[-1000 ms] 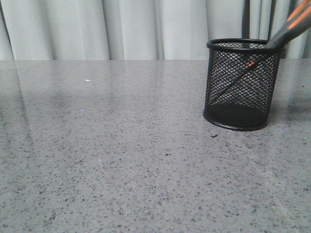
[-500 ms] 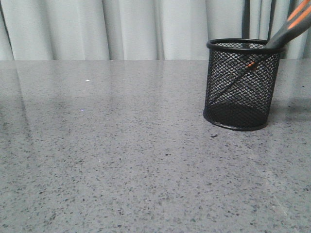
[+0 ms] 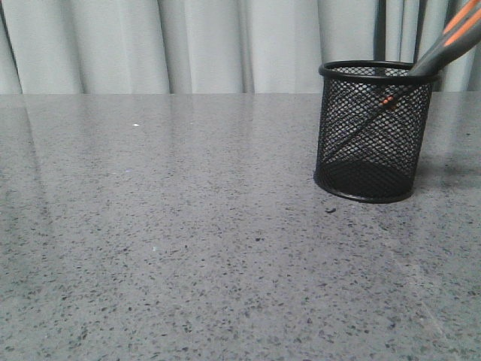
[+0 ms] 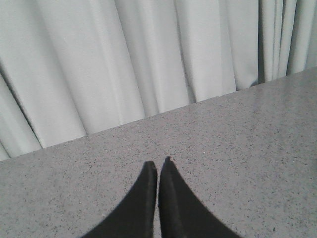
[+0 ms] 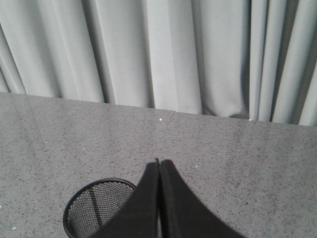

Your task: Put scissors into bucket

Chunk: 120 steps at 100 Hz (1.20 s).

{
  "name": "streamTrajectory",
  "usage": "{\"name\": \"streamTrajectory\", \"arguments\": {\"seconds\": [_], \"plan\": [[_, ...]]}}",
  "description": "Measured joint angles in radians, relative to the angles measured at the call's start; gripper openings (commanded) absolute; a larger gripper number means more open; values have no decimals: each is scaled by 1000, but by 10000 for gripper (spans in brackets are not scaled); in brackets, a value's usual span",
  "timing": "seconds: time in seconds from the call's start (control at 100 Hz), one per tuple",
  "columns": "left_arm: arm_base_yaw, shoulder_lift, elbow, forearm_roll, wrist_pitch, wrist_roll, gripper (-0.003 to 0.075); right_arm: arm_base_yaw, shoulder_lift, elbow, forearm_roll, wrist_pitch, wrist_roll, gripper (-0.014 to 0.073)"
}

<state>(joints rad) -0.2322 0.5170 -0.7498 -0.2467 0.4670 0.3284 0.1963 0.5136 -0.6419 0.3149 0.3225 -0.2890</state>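
Observation:
The bucket [image 3: 374,129], a black wire-mesh cup, stands upright on the grey table at the right in the front view. The scissors [image 3: 449,37] stand inside it, blades down and leaning. Their dark grey handles with orange lining stick out over the right rim. In the right wrist view the bucket [image 5: 79,206] is below and beside my right gripper [image 5: 159,162], with a slim dark blade [image 5: 97,210] showing inside. My right gripper is shut and empty. My left gripper [image 4: 158,163] is shut and empty above bare table. Neither gripper shows in the front view.
The speckled grey table [image 3: 188,226] runs back to a pale pleated curtain [image 3: 210,45] at its far edge. Nothing else stands on it in these views.

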Motion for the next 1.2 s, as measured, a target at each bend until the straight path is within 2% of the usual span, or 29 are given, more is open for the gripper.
{"name": "streamTrajectory", "arguments": {"seconds": [0.19, 0.4, 0.54, 1.2], "plan": [[0, -204, 237, -11, -111, -2, -20, 0, -156, 198, 5, -90, 0, -70], [0, -363, 374, -12, -162, -2, -20, 0, -270, 335, 7, -157, -2, -70], [0, -385, 394, -15, -191, -2, -20, 0, -282, 352, 9, -219, -2, -70], [0, -385, 394, -17, -198, -2, -20, 0, -282, 352, 12, -223, -2, -70]]}}
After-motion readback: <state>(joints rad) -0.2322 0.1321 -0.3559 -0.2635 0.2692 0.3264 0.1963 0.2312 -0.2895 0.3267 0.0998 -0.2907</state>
